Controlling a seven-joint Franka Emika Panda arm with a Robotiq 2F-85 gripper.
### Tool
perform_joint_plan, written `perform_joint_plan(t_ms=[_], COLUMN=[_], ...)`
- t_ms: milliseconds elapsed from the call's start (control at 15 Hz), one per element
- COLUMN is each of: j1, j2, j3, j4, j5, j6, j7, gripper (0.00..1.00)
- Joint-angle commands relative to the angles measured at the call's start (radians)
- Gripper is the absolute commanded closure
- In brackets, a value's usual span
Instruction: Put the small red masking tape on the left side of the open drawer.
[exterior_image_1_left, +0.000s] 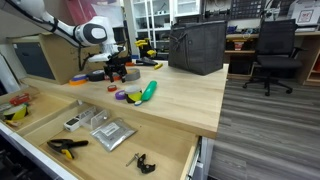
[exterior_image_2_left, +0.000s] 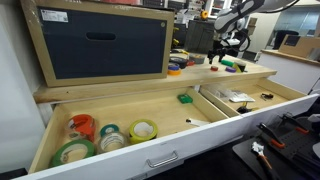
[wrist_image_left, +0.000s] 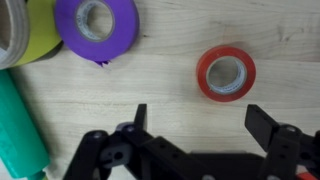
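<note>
small red masking tape (wrist_image_left: 225, 74): likely light, stiff ring; pinch across rim
fingers (wrist_image_left: 262, 122): spread, empty; tape at 1 o'clock

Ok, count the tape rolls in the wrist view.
3: a small red tape ring right of centre, a purple tape roll at top, a yellow roll cut off top-left. Others may lie outside frame.

Glossy red tape (wrist_image_left: 226, 74) (plastic-looking) on pale matt wood benchtop (wrist_image_left: 160, 85)
</note>
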Motion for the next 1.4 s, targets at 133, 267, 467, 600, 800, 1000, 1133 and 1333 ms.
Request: perform_joint_plan(t_ms=[133,267,467,600,800,1000,1133,1333], j1=[-0.023,-0.025,-0.013,-0.004,0.011,0.019,0.014,0.005], j2=[0.000,-0.001,0.004,0.009,0.014,0.003,-0.004,-0.006], j3=[0.016,0.024,0.042,0.056,0.064,0.055,0.049,0.033], j4=[0.054,0.042,0.034,0.039,0.044,0.033,0.029,0.017], j5=[0.029,0.035,0.049,0.053,0.039,0.022,0.015,0.003], j6=[-0.141,-0.150,-0.135,-0.134,-0.149,-0.162,-0.170,-0.168], j7=[-0.049,-0.060,-0.065,-0.068,-0.072,-0.080,-0.093,-0.101], gripper=[0.00,0.00,0.00,0.00,0.00,0.00,0.00,0.00])
